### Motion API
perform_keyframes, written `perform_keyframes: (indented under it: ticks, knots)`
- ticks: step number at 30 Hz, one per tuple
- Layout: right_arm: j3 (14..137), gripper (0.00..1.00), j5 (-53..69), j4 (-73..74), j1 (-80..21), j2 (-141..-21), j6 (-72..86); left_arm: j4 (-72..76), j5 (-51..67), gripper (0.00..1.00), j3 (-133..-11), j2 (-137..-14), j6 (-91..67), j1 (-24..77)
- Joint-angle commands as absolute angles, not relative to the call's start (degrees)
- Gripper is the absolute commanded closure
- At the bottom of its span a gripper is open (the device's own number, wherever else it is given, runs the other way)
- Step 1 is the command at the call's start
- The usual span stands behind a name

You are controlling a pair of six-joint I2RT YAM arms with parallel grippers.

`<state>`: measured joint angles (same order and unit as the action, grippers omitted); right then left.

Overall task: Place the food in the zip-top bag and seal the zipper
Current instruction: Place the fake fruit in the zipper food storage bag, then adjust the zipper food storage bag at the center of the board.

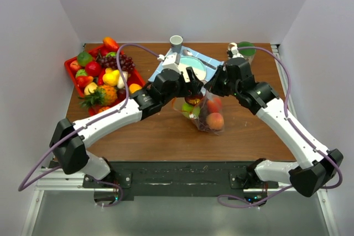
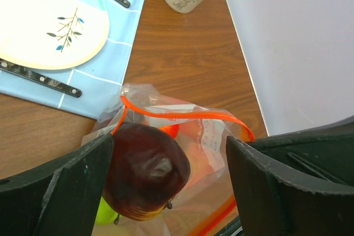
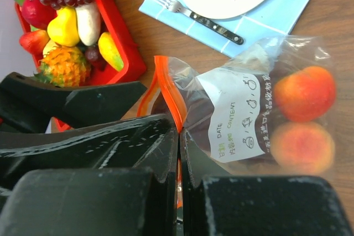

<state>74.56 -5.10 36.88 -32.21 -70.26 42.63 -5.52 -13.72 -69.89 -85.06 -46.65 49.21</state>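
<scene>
The right gripper (image 3: 178, 132) has its jaws pressed together, clamped on the zipper (image 3: 166, 84) at one side of the zip-top bag (image 3: 251, 62) mouth. The left gripper (image 2: 170, 153) has its fingers spread wide, with a dark red apple (image 2: 146, 172) beyond them in the open mouth. Just beyond the right fingertips, two peaches (image 3: 305, 93) lie inside the bag beside its white label (image 3: 235, 117). Farther ahead, a red tray (image 3: 126, 53) holds the remaining food (image 3: 63, 26).

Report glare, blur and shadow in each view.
Top external: even light, sharp, soft shadows on the table. Left wrist: pale highlight on the dark red apple. Right wrist: peaches hazy behind the zip-top bag film, label crisp.
</scene>
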Motion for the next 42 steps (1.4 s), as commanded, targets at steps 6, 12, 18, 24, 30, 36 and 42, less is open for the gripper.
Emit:
perform_keyframes:
  ticks: [6,12,18,24,30,36,42]
  knots:
    - [80.2,1.0,-4.7,36.6,-28.0,-66.4,41.5,-16.9,-27.4,0.34,-74.4,-75.2,-38.0,49.3]
    - [77.3,1.0,-0.2,32.5,-27.9,-68.6,43.7,-22.9,-32.5,0.53,-72.5,-73.1,-34.9,49.3]
    - [78.9,1.0,0.7,32.9,-27.9,-70.2,43.4,-20.5,-26.6,0.5,-67.2,-74.1,-35.2,49.3]
    - [79.0,1.0,1.0,32.8,-27.9,-70.8,43.5,-17.1,-22.7,0.39,-63.7,-76.1,-35.6,49.4]
    - [79.6,1.0,0.6,33.1,-27.9,-70.7,43.3,-16.4,-23.6,0.4,-62.4,-79.2,-36.6,49.4]
    - [79.1,1.0,0.1,33.3,-27.9,-70.8,42.5,-14.3,-21.2,1.0,-66.6,-81.6,-36.4,50.1]
    - [79.8,1.0,-1.7,34.4,-27.9,-75.1,40.3,-13.8,-21.4,1.0,-73.7,-84.2,-35.8,56.1]
